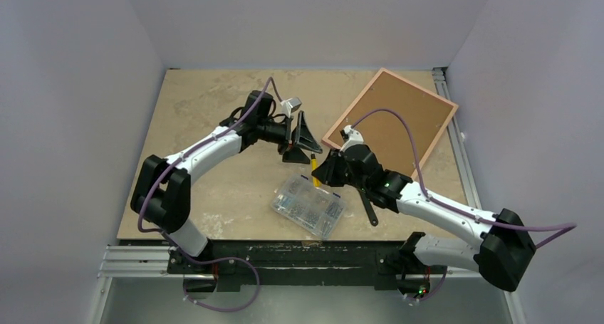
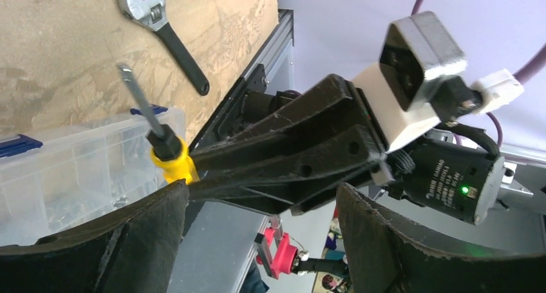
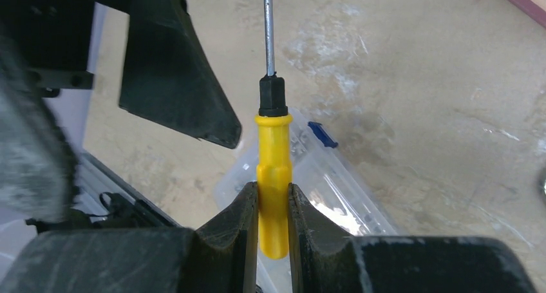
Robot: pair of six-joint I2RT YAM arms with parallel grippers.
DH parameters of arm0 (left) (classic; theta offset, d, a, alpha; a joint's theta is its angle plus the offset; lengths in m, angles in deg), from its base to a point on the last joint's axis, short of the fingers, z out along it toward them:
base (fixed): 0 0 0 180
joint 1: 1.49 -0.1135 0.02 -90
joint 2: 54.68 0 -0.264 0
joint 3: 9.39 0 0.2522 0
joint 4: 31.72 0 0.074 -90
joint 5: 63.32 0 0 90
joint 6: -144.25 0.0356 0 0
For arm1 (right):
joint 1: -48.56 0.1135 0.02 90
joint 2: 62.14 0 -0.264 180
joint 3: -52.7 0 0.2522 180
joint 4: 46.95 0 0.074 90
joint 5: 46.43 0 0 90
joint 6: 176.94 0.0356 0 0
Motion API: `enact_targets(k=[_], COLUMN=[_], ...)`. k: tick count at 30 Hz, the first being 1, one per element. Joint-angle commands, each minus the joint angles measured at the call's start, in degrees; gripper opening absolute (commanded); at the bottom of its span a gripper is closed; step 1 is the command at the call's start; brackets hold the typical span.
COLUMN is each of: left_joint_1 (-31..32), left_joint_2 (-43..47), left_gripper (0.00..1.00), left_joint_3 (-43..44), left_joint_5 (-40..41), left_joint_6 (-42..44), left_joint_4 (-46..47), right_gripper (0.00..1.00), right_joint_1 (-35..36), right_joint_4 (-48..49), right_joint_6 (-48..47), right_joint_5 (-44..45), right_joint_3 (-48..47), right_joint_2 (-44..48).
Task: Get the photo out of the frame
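Clamping a yellow screwdriver, the right gripper sits near the frame; left gripper spread wide.

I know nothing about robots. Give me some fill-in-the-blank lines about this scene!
1. The right claw grips a screwdriver with a ___ handle.
2. The left claw beside it is ___.
3. The frame lies flat, and the board inside it is coloured ___.

Missing words: yellow; open; brown.

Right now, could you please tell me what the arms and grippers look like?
The left arm and right arm have white shells, black joints and a purple cable each. The left gripper and right gripper are black, with broad wedge-shaped fingers.
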State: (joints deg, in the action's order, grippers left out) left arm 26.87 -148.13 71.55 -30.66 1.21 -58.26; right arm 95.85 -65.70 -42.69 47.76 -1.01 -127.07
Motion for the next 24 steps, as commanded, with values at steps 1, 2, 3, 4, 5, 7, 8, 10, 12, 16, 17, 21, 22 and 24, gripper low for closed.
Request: enact_targets(k=[1,2,3,4,5,7,8,10,12,16,17,21,22,24], left_joint_1=[-0.2,-0.4,-0.4,-0.5,-0.5,-0.5,-0.5,-0.9,-1.4,-1.5,-1.5,-1.7,-1.8,-1.8], left_joint_2=[2.1,2.5,3.0,3.9,4.8,6.1,6.3,5.8,5.3,6.4,6.4,6.5,6.9,7.7], left_gripper=[0.81,0.81,0.81,0.81,0.82,0.82,0.82,0.81,0.78,0.73,0.71,0.59,0.54,0.43], left_joint_3=[0.5,0.8,1.0,1.1,1.3,1.8,2.1,2.4,1.5,-0.3,-0.4,-1.5,-2.2,-2.6], left_joint_5=[2.9,4.8,6.4,8.0,9.6,12.4,13.5,14.0,12.0,10.7,10.7,7.6,7.0,7.0], left_joint_6=[1.9,2.9,3.8,4.5,5.4,6.9,7.8,8.1,6.4,4.6,4.7,2.0,1.1,1.1], left_joint_4=[-2.8,-4.8,-6.2,-7.3,-8.7,-10.5,-11.6,-12.4,-10.3,-6.7,-6.4,-2.4,-0.7,-0.1], right_gripper=[0.0,0.0,0.0,0.0,0.0,0.0,0.0,0.0,0.0,0.0,0.0,0.0,0.0,0.0], right_joint_1=[0.1,0.1,0.1,0.1,0.1,0.1,0.1,0.2,0.2,0.2,0.2,0.2,0.3,0.3], right_joint_4=[7.7,7.3,6.7,6.3,6.3,6.7,7.7,10.0,12.0,14.8,14.9,14.9,15.0,15.1], right_joint_6=[3.2,3.0,2.7,2.6,2.4,3.0,3.7,4.9,5.9,7.1,7.2,6.7,6.6,6.3], right_joint_5=[-0.1,0.3,0.5,0.5,0.1,-1.2,-2.2,-3.9,-4.0,-6.3,-6.8,-7.1,-6.9,-7.2], right_joint_3=[0.1,0.0,-0.1,-0.2,-0.3,-0.4,-0.2,0.1,0.6,0.4,0.0,-0.4,-0.1,0.1], right_joint_2=[2.3,2.8,3.3,3.6,3.7,3.4,3.3,3.0,2.9,1.2,0.8,0.4,0.3,0.0])
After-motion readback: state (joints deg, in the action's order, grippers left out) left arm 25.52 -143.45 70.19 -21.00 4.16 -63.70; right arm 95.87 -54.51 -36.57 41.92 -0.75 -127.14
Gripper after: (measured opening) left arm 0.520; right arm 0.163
